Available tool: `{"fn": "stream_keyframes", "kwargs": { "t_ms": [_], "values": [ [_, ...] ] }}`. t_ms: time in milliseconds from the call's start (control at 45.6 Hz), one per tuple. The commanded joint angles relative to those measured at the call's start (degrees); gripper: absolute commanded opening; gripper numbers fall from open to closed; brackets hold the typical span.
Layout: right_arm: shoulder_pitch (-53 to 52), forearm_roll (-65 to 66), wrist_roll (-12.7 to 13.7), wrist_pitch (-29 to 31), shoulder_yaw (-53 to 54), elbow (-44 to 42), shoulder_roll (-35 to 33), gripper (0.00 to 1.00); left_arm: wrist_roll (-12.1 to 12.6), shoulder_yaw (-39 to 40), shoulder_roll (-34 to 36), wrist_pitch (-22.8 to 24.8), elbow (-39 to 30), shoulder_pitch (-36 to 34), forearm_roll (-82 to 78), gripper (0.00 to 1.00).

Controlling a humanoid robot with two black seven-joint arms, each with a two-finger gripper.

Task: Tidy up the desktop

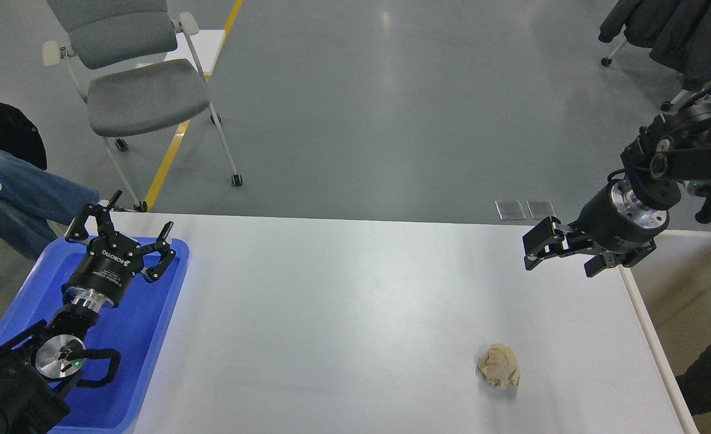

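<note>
a crumpled paper ball [499, 366] is seen near the front right corner of the desktop [343, 313], which is wide, white, smooth and hard. the ball looks light, soft and squashy, so it can likely be pinched gently across its middle. a blue plastic tray [132, 337] lies on the left edge. the left gripper [128, 235] is held above the tray, fingers spread wide, empty. the right gripper [557, 250] is held over the far right corner, fingers partly apart, empty. a beige bin [687, 301] stands just past the right edge.
</note>
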State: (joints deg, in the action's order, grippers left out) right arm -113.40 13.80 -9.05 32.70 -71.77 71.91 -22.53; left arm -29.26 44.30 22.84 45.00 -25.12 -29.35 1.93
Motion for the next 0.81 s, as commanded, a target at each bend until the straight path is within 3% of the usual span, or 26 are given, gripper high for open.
{"fn": "stream_keyframes", "kwargs": {
  "t_ms": [0,789],
  "values": [
    [0.28,0.00,0.00,0.00,-0.21,-0.02,0.03,1.00,0.17,-0.17,0.01,0.00,0.08,0.00,-0.09,0.99],
    [1.34,-0.09,-0.09,0.09,0.14,-0.10,-0.93,1.00,-0.01,0.00,0.01,0.00,-0.01,0.00,-0.09,0.99]
  ]
}}
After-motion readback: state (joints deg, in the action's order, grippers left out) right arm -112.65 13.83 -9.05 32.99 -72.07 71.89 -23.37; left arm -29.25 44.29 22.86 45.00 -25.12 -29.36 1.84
